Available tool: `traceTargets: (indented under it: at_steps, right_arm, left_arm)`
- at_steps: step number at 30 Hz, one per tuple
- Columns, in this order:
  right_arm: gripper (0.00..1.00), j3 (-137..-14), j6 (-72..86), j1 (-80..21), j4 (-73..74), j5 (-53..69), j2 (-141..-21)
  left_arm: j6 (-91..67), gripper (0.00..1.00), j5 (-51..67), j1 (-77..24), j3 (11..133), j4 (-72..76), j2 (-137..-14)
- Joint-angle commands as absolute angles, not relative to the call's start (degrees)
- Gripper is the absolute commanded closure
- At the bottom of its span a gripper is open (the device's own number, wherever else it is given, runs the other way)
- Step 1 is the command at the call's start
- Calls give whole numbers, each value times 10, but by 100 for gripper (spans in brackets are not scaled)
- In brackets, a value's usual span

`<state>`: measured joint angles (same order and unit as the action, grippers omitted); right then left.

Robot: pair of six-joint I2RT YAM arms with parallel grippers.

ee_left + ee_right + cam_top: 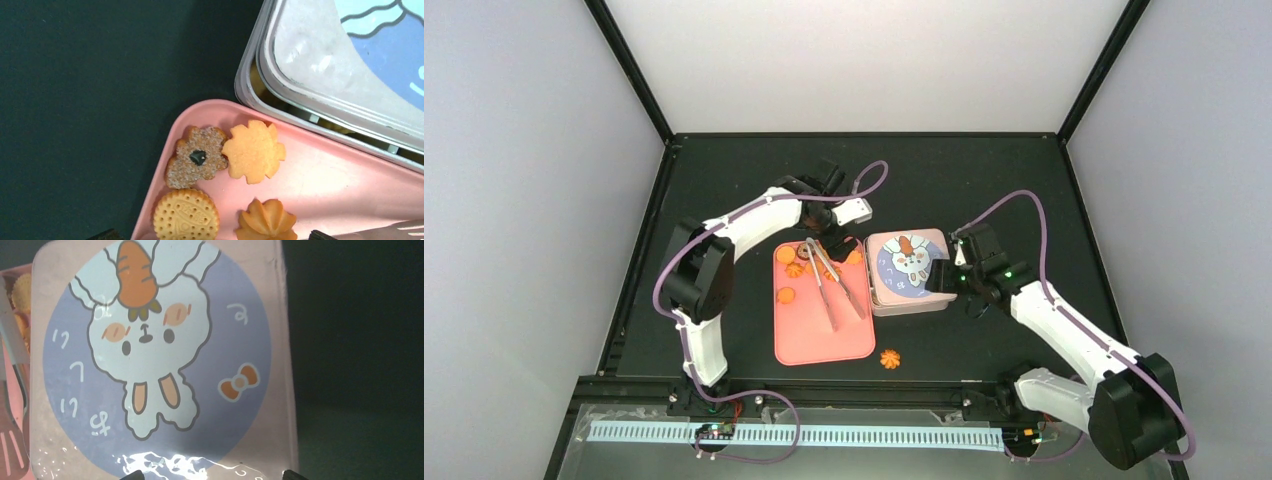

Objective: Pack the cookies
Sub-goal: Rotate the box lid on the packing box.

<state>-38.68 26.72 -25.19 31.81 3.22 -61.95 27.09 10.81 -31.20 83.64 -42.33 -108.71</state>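
1. Black tabletop, walled by pale panels, carries a pink tray whose long axis runs near to far. A tin sits just beside its right edge.
2. Most cookies lie flat, faces up, at the tray's far end. They are round or flower-shaped, so no long axis shows.
3. Up close: a sugared brown flower touches a pale orange flower, with a round golden biscuit and an orange swirl alongside.
4. A loose cookie lies on the table near the tray's near right corner.
5. Tongs lie on the tray, running roughly near to far.
6. Left gripper hangs over the tray's far end, jaws spread wide, holding nothing.
7. Right gripper hangs over the bunny lid, fingers apart. I cannot tell whether they touch it.
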Motion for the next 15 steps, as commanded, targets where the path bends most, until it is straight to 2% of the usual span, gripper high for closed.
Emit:
traceTargets:
  at_steps: [1,15]
  right_arm:
    - [27,-369,274,-252,284,83,-626]
    - [28,-396,283,-283,280,92,-636]
  left_arm:
    - [256,1,127,-315,829,-407,-1069]
    - [262,1,129,-325,829,-405,-1080]
